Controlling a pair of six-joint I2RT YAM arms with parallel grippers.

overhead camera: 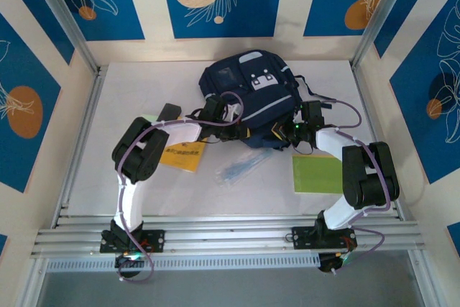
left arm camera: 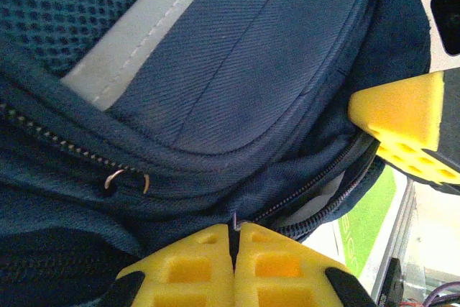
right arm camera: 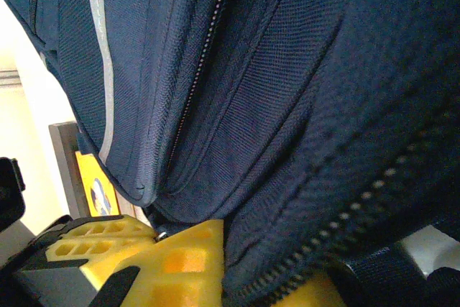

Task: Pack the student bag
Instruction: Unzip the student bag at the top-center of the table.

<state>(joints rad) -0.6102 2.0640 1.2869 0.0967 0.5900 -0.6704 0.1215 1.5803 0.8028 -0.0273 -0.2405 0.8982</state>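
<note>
**two small pinches on a soft bag**

the surface (overhead camera: 129, 98) carries the bag (overhead camera: 251, 95) at its far middle, patches up. a green card (overhead camera: 316, 174), a yellow booklet (overhead camera: 181, 154) and a clear packet (overhead camera: 241, 167) lie unpacked nearer the arms. the left gripper (left arm camera: 233, 239) is closed tight, a thin metal pull (left arm camera: 234, 219) seemingly nipped at its tips. the right gripper (right arm camera: 162, 239) is closed against the bag's near edge; whether it holds fabric i cannot tell. risks: the pull slips from so slight a bite, or a tug drags the loose bag instead of running the zip.
</note>
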